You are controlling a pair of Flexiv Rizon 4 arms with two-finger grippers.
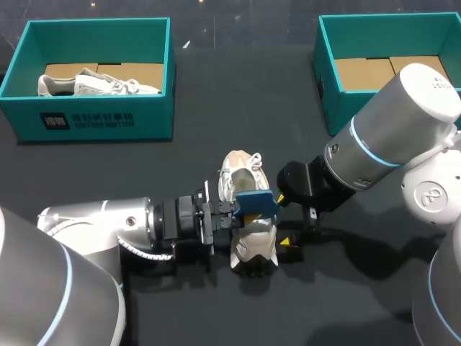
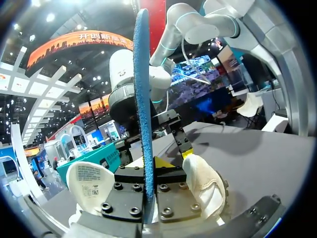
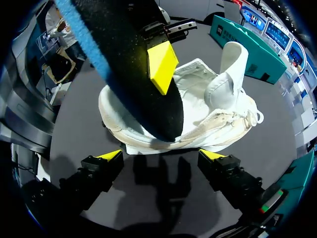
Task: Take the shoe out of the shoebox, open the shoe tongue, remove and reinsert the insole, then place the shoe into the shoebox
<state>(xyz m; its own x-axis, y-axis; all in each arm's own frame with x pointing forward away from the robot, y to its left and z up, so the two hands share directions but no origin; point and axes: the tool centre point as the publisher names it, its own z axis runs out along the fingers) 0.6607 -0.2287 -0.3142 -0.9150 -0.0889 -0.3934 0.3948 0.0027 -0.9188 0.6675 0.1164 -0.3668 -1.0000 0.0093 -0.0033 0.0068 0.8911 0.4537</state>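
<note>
**A:** What has the left gripper (image 1: pixel 236 213) got?

**B:** Its fingers are clamped from both sides on the insole (image 1: pixel 256 203). It is a thin, flat sheet with blue cloth on one face and black speckled foam on the other. It hangs over the white shoe (image 1: pixel 253 246) at the centre of the frame.

**A:** And the shoe itself?

**B:** It is soft leather with a pale ribbed sole and loose laces, standing on the dark matte table (image 1: pixel 108 166). Its padded tongue (image 3: pixel 232 62) stands upright, with a printed label on its inner side that is too small to read.

**A:** The right gripper (image 1: pixel 285 218)?

**B:** It is spread wide and holds nothing, just right of the shoe, with one yellow tip towards each end of it.

**A:** Any writing?

**B:** There is white print on the front wall of the teal cardboard shoebox (image 1: pixel 97 119) at upper left, where a second white shoe (image 1: pixel 94 85) lies. The other shoebox (image 1: pixel 325 79), at upper right, shows a brown cardboard floor and is cut off by the frame edge and the right arm. The insole hides the middle of the centre shoe
</note>
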